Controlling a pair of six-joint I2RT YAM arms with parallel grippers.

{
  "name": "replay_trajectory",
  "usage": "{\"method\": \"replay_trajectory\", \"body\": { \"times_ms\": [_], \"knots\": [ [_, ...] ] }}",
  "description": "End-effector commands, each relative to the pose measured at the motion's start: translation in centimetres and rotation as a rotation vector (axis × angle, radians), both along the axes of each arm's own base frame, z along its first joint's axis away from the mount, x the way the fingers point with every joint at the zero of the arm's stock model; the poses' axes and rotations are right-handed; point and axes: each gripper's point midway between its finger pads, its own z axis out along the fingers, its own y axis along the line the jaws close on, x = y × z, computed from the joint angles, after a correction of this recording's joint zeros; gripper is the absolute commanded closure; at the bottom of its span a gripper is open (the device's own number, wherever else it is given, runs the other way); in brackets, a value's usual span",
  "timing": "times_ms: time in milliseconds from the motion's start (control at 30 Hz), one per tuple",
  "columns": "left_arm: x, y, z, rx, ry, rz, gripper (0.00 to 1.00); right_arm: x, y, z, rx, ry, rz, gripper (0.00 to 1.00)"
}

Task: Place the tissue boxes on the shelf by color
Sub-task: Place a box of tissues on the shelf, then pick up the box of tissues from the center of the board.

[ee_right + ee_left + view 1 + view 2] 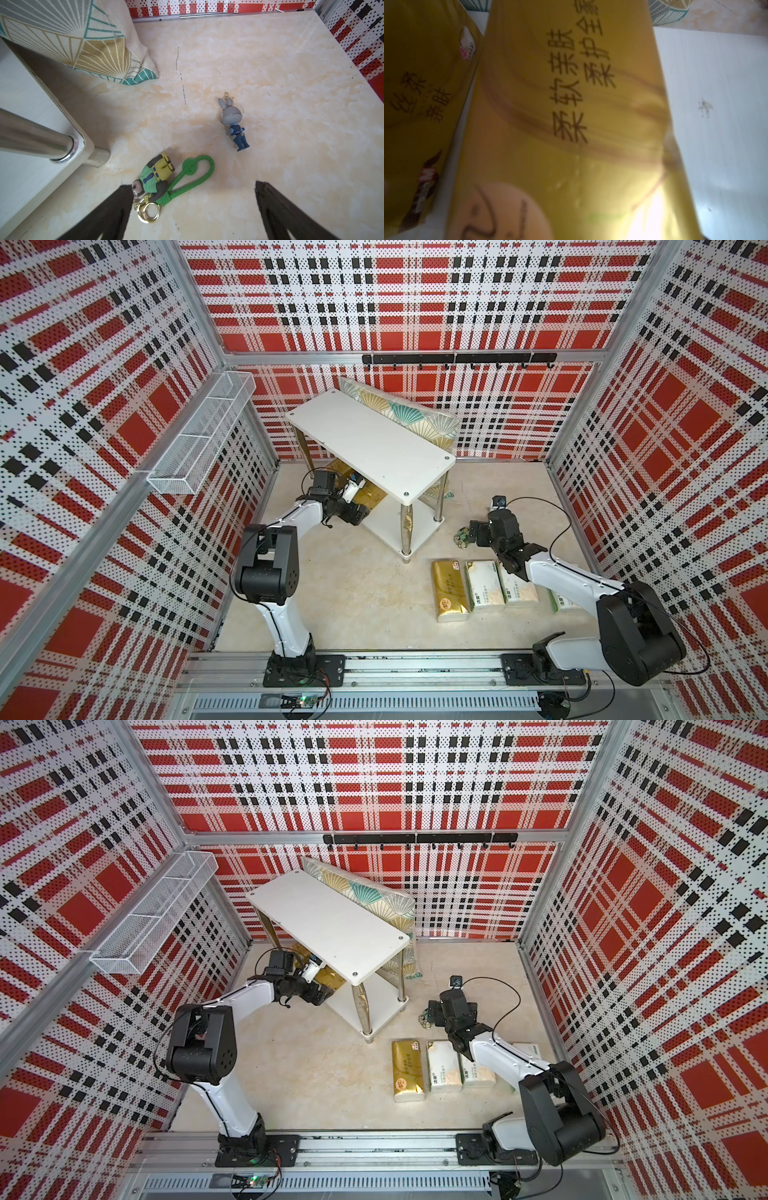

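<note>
Gold tissue packs number three: one on the floor at the near right and two on the lower board of the shelf. White tissue packs also number three, in a row right of the floor's gold one, the rightmost partly hidden by an arm. There is one shelf with two boards, one cushion, one wire basket, and two key-ring figures.

Shelf, white, two-tier, chrome-legged: two gold packs are laid side by side on lower board. One gold pack and three white packs are rowed on floor.
</note>
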Motion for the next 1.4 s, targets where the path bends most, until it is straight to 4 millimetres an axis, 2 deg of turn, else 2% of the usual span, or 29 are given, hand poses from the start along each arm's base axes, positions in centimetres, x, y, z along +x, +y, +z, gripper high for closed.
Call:
{"method": "replay_trajectory", "body": {
  "times_ms": [0, 267, 667, 1367],
  "knots": [
    [-0.5, 0.4, 1.4, -0.003, -0.023, 0.019, 0.07, 0.3, 0.3, 0.8, 0.009, -0.029, 0.005, 0.00],
    [-0.7, 1.3, 2.4, -0.012, -0.050, 0.051, 0.06, 0.3, 0.4, 1.0, 0.006, -0.034, 0.011, 0.00],
    [-1.5, 1.3, 3.5, -0.029, -0.061, 0.056, 0.06, 0.2, 0.4, 0.8, 0.009, -0.038, 0.014, 0.00],
    [-2.3, 2.7, 4.3, -0.015, -0.077, 0.126, 0.05, 0.3, 0.6, 1.3, 0.010, -0.053, 0.028, 0.00]
  ]
}}
